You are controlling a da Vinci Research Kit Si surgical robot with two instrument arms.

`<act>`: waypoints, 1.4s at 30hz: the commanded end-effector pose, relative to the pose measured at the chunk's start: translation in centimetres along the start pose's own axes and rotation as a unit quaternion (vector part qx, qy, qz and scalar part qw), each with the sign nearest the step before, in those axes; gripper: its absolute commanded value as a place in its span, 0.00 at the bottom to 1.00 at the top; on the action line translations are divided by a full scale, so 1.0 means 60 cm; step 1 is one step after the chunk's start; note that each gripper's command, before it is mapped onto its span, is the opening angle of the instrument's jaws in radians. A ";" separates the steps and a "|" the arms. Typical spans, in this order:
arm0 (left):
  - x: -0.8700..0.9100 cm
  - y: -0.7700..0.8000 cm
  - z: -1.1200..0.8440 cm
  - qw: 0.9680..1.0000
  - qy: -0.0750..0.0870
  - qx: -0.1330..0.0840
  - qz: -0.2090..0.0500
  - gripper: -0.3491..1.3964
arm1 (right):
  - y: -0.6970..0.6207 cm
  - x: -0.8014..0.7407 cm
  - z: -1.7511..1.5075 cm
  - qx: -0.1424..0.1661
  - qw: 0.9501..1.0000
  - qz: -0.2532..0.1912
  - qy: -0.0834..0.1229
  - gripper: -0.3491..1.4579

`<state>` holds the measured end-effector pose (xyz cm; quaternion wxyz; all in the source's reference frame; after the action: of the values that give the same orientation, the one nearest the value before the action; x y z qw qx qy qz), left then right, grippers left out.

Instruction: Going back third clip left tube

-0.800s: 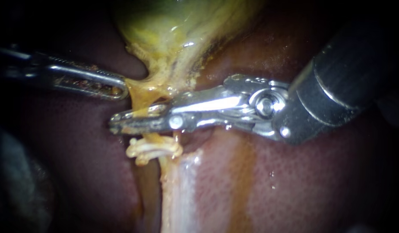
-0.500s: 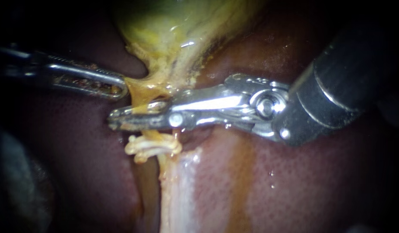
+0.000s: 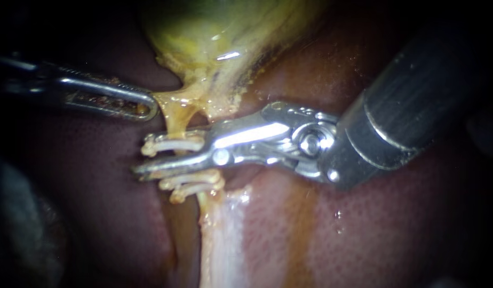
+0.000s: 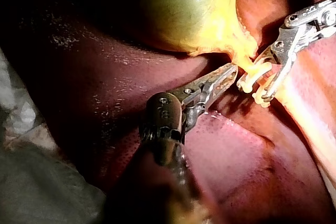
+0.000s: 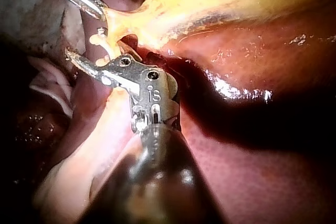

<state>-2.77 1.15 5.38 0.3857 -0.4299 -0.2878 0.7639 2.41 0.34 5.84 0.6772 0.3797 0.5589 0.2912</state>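
Observation:
A pale clip [image 3: 172, 143] sits across the yellow tube [image 3: 178, 127] just below the gallbladder [image 3: 214, 42]. Two more clips [image 3: 192, 184] cross the tube lower down. My right instrument [image 3: 142, 158] comes in from the right with its jaws open astride the tube, the lower jaw lying between the upper clip and the lower ones. My left instrument [image 3: 148, 109] is shut on the yellow tissue at the gallbladder's neck and holds it to the left. The left wrist view shows the same grip [image 4: 230, 72], with the clips [image 4: 253, 83] just ahead of it.
Dark red liver [image 3: 364, 224] lies all around. A whitish band of tissue [image 3: 220, 240] runs down from the clips. The right instrument's thick shaft [image 3: 406, 112] fills the upper right. Grey drape [image 4: 37, 182] lies beside the liver in the left wrist view.
The right instrument's jaws have opened and left a new clip on the tube above the two lower clips. The left instrument has kept its hold.

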 end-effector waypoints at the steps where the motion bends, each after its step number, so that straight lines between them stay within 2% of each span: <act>1: 0.0000 0.0000 0.0000 1.000 0.000 0.000 0.000 0.00 | 0.0005 0.0000 -0.0002 -0.006 1.000 -0.004 0.004 0.46; 4: 0.0000 0.0001 0.0000 1.000 0.000 0.000 0.000 0.00 | 0.0018 0.0001 -0.0007 -0.037 0.999 -0.014 0.020 0.47; 8: 0.0000 0.0001 0.0000 1.000 0.000 0.000 0.000 0.00 | 0.0023 -0.0001 -0.0016 -0.041 0.999 -0.025 0.022 0.47; 13: 0.0000 0.0001 0.0000 1.000 0.000 0.000 0.000 0.00 | 0.0016 -0.0007 -0.0032 -0.040 0.998 -0.043 0.014 0.47; 18: 0.0000 0.0001 -0.0001 1.000 0.000 0.000 0.000 0.00 | 0.0008 -0.0013 -0.0051 -0.045 0.997 -0.067 -0.006 0.47; 24: -0.0001 0.0001 -0.0001 1.000 0.000 0.000 0.000 0.00 | 0.0000 -0.0019 -0.0068 -0.040 0.994 -0.097 -0.009 0.47; 26: -0.0001 0.0001 -0.0001 1.000 0.000 0.000 0.000 0.00 | -0.0009 -0.0024 -0.0083 -0.036 0.992 -0.118 -0.011 0.47; 30: -0.0002 0.0001 -0.0003 1.000 0.000 0.000 0.000 0.00 | -0.0030 -0.0040 -0.0126 -0.027 0.983 -0.179 -0.022 0.47; 35: -0.0002 0.0001 -0.0003 1.000 0.000 0.000 0.000 0.00 | -0.0051 -0.0059 -0.0189 -0.025 0.970 -0.232 -0.074 0.47; 37: -0.0002 0.0001 -0.0002 1.000 0.000 0.000 0.000 0.00 | -0.0055 -0.0064 -0.0209 -0.026 0.966 -0.243 -0.089 0.47; 40: -0.0003 0.0001 -0.0002 1.000 0.000 0.000 0.000 0.00 | -0.0060 -0.0068 -0.0238 -0.041 0.961 -0.257 -0.090 0.47; 42: -0.0003 0.0001 -0.0002 1.000 0.000 0.000 0.000 0.00 | -0.0063 -0.0066 -0.0253 -0.053 0.961 -0.259 -0.086 0.47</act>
<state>-2.75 1.14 5.37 0.3853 -0.4300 -0.2877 0.7641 0.80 0.10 5.58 0.7957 0.2041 0.5609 0.1030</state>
